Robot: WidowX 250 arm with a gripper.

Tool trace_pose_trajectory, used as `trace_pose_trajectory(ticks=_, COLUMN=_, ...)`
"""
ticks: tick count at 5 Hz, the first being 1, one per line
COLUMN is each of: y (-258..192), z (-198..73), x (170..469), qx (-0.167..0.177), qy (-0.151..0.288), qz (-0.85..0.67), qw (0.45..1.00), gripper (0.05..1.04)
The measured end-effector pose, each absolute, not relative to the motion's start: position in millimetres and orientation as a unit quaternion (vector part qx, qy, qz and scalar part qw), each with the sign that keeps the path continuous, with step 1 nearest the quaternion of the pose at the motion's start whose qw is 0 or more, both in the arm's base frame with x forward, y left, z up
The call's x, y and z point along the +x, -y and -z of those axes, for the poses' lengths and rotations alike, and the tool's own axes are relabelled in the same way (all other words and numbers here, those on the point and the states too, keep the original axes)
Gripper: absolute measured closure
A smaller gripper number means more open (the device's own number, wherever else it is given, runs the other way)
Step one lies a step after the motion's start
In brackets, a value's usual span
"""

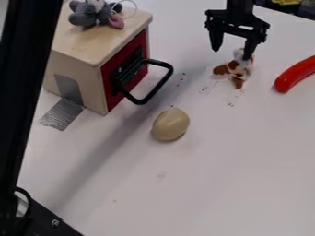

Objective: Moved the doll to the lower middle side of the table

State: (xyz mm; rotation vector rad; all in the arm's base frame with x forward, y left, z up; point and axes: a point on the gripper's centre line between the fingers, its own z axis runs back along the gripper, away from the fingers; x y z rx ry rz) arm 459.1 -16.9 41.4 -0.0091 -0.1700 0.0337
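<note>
Item, the end effector: one black gripper (pixel 232 54), at the far right of the table (pixel 203 184), hung from above with its two fingers pointing down and spread wide; released, with nothing clasped between them. Item, the doll: one small brown-and-white doll (pixel 236 72), low on the far right part of the table, beneath the gripper. The right-hand finger overlapped its upper part; whether the two touched could not be told.

Item, one red curved object (pixel 295 73), at the right edge, just right of the doll. Item, one beige rounded object (pixel 171 124), near the table's middle, nearer and farther left than the doll. Item, one pale wooden box (pixel 77 73), far left, with a red door (pixel 138 48) on its right side and a black handle (pixel 164 82) jutting from it. Item, silver tape (pixel 62 114), running down the box's near side onto the table. Item, one grey plush toy (pixel 86 16), on the box top. Item, one black upright bar (pixel 21 83), along the left edge.
</note>
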Motion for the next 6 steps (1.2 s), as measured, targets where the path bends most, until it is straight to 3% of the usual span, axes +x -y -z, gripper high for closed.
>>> trace_pose_trajectory(ticks=2, y=21.6, z=-14.8, x=451.4, qx=0.000, qy=0.068, qz=-0.012, qw=0.998, gripper=0.087)
trace_pose_trajectory(ticks=3, y=22.4, z=-2.0, x=443.8, qx=0.000, qy=0.063, qz=-0.013, qw=0.998, gripper=0.135)
trace_pose_trajectory(ticks=4, y=24.0, z=-0.3, x=441.5, qx=-0.003, qy=0.072, qz=-0.009, qw=0.997, gripper=0.400)
trace_pose_trajectory(ticks=5, y=23.7, z=-2.6, x=438.6, qx=-0.003, qy=0.070, qz=-0.008, qw=0.997, gripper=0.600)
trace_pose_trajectory(ticks=6, y=20.4, z=-20.7, x=428.4, qx=0.004, qy=0.066, qz=-0.010, qw=0.998, gripper=0.676)
